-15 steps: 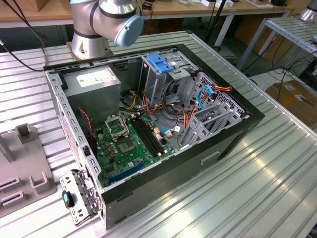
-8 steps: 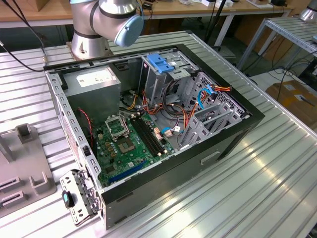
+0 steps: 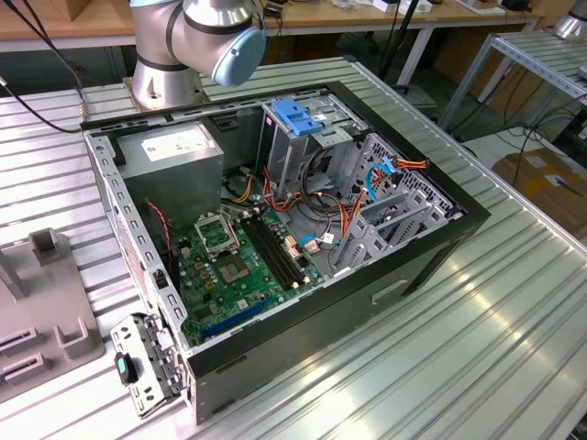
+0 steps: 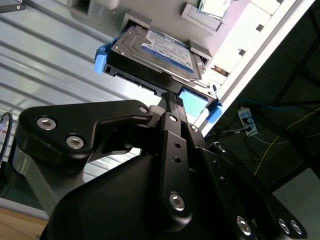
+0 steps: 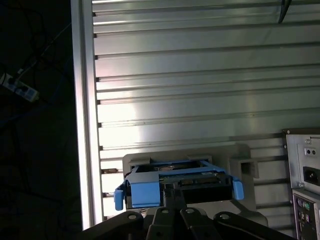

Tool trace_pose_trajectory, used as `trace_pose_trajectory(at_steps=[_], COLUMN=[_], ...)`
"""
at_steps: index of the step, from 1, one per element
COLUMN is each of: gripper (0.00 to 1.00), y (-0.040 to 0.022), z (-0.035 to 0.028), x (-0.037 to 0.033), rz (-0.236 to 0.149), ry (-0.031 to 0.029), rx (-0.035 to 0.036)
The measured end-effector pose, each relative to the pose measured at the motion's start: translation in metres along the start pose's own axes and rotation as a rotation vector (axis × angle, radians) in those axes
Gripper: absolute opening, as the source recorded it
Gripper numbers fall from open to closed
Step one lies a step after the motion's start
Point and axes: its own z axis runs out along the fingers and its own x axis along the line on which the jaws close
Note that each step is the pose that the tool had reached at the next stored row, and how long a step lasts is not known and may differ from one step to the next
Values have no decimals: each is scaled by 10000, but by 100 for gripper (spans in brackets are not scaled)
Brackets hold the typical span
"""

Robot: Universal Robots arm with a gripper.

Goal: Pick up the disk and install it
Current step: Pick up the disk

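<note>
- a ribbed aluminium bench carries an open computer case; the arm's base stands behind it.
- a wooden table and loose cables run along the back of the room; a power strip lies past the bench edge.
- the disk stands upright in a grey holder on the bench, label facing sideways, with blue rails at its sides.
- the claw sits right at the disk's near edge; open or gripping, i cannot tell.

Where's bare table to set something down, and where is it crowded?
Bare ribbed table lies on the exterior view's right of the case, down to the near edge. Crowded: inside the case with cables, and the grey fixture on that view's left.
</note>
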Motion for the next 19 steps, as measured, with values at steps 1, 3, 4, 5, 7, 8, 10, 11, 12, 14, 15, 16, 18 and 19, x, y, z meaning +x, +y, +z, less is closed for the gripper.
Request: trace_pose_trajectory(at_steps=[1,3,4,5,7,8,10,11,12,14,15,16,18,19], gripper=[11,11,11,11,11,11,11,11,11,11,11,11,11,11], y=[0,0,0,0,0,0,0,0,0,0,0,0,-1,0], z=[1,1,1,1,1,1,2,2,2,2,2,3,3,3], x=[0,0,0,0,0,0,0,0,0,0,0,0,-1,0], rz=[0,0,-15,-50,-253,-336,-572,-728,-839,-1081,-1200,-1291,-1574,-1675], ry=[-1,0,-1,2,10,14,23,31,35,46,51,54,66,71], rx=[0,0,0,-1,-4,-6,-6,-3,-1,3,7,8,29,45])
